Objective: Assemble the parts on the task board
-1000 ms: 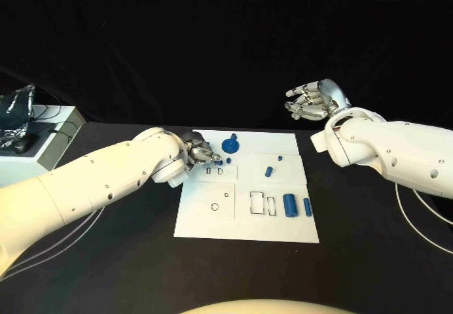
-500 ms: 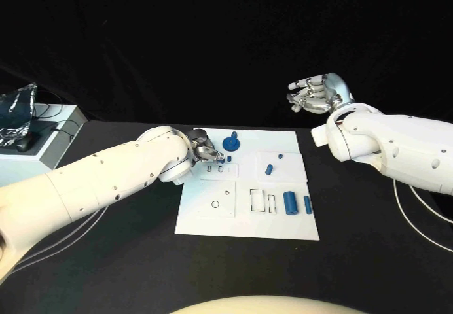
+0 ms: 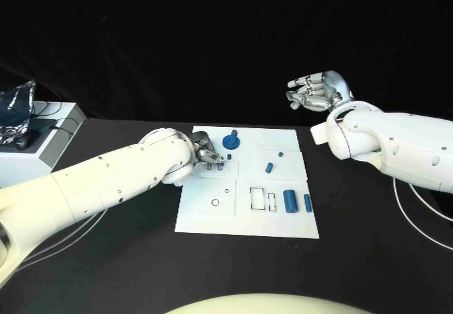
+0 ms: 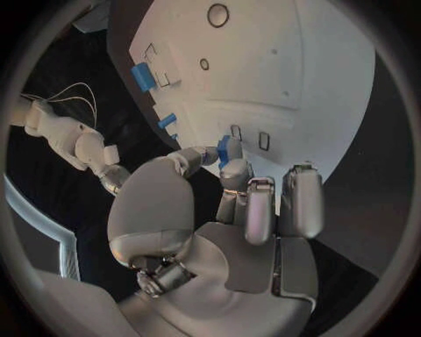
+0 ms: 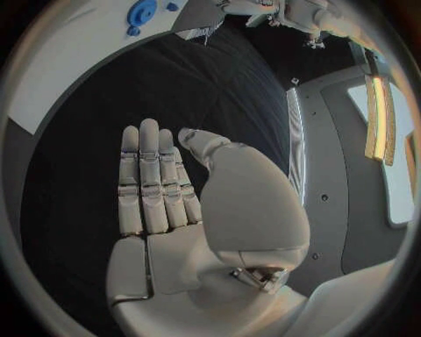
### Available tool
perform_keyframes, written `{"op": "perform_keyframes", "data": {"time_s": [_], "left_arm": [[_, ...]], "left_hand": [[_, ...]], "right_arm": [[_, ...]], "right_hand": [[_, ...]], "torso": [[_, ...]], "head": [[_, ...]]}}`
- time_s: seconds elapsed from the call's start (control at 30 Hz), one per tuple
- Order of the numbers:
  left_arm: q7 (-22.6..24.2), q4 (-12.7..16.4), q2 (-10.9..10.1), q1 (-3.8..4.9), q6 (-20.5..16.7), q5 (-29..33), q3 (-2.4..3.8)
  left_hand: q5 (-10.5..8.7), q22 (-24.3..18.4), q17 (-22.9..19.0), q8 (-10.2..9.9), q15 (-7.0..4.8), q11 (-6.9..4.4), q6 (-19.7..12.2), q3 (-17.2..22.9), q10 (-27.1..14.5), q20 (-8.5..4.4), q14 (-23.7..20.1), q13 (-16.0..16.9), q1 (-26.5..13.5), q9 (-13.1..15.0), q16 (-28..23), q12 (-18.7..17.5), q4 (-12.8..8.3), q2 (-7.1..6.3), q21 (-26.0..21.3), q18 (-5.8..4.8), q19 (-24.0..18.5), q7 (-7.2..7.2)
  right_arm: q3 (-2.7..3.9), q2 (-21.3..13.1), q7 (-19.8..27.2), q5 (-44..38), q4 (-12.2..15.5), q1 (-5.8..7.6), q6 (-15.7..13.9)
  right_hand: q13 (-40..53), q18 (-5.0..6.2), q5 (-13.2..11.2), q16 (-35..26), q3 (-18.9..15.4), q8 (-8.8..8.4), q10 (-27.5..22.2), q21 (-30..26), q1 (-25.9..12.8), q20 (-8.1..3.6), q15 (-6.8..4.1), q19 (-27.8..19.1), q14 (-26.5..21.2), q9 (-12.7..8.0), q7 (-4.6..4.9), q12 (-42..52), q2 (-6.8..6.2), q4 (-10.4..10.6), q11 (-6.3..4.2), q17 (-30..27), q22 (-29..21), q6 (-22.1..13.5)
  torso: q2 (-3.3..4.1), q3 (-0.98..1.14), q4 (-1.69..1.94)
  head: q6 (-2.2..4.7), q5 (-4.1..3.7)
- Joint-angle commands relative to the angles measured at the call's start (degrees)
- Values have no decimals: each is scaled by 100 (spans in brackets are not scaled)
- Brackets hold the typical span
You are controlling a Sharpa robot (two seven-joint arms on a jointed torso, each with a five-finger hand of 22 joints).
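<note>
The white task board [image 3: 241, 219] lies mid-table. My left hand [image 3: 209, 156] hovers over its far left part and pinches a small blue part [image 4: 224, 149] between thumb and finger, just above two small slots [image 3: 220, 169] [image 4: 263, 140]. On the board lie a round blue knob piece [image 3: 231, 142] [image 5: 140, 12], a small peg [image 3: 279, 156], a short piece [image 3: 269, 169], a thick cylinder [image 3: 290, 202] and a thin bar [image 3: 307, 203]. My right hand [image 3: 316, 91] [image 5: 162, 189] is raised beyond the board's far right corner, fingers half curled and together, holding nothing.
A white box [image 3: 42, 140] with a dark device and cables stands at the table's left edge. Rectangular recesses [image 3: 258, 200] and a small round hole [image 3: 215, 203] mark the board's near half. Black table surrounds the board.
My left hand has edged slightly right toward the two slots with the blue part still pinched. My right hand has risen a little higher and farther from the board.
</note>
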Motion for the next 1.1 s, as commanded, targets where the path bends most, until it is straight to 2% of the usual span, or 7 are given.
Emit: {"op": "perform_keyframes", "data": {"time_s": [0.03,0.4,0.7,1.1], "left_arm": [[-18,0,10,-2,145,-168,-3],[-32,4,-8,-6,263,-191,-14],[-31,-16,7,-7,279,-185,-14],[-30,-74,59,-22,308,-201,-14]], "left_hand": [[87,325,1509,18,-34,-145,88,857,172,-11,583,3,63,9,19,34,-866,19,19,14,29,-63],[85,314,1509,15,-35,-146,90,865,171,-14,583,-12,65,8,19,23,-874,14,13,17,23,-62],[82,306,1509,14,-36,-145,91,868,171,-15,583,-15,64,7,19,20,-876,12,8,19,17,-62],[73,298,1509,11,-35,-143,91,871,169,-16,583,-25,60,5,19,12,-874,13,3,22,12,-59]], "right_arm": [[4,2,119,12,-4,3,118],[4,-1,125,12,0,3,131],[4,3,128,12,7,3,134],[4,-1,127,12,22,3,135]], "right_hand": [[-11,24,33,-27,16,17,41,-28,-20,16,44,-17,2,6,36,-33,30,-27,14,-5,-6,6],[-58,25,31,-84,18,18,54,-57,-28,23,50,-19,6,8,39,-63,29,-25,18,-11,-29,7],[-83,25,31,-114,17,18,61,-73,-36,28,54,-21,9,9,40,-78,28,-21,20,-14,-42,7],[-99,25,31,-135,17,18,69,-85,-41,31,56,-22,10,10,41,-87,27,-18,20,-16,-51,8]], "torso": [[0,-1,5],[-1,-5,5],[0,2,2],[2,1,1]], "head": [[-19,-7],[-27,1],[-31,-3],[-55,-18]]}}
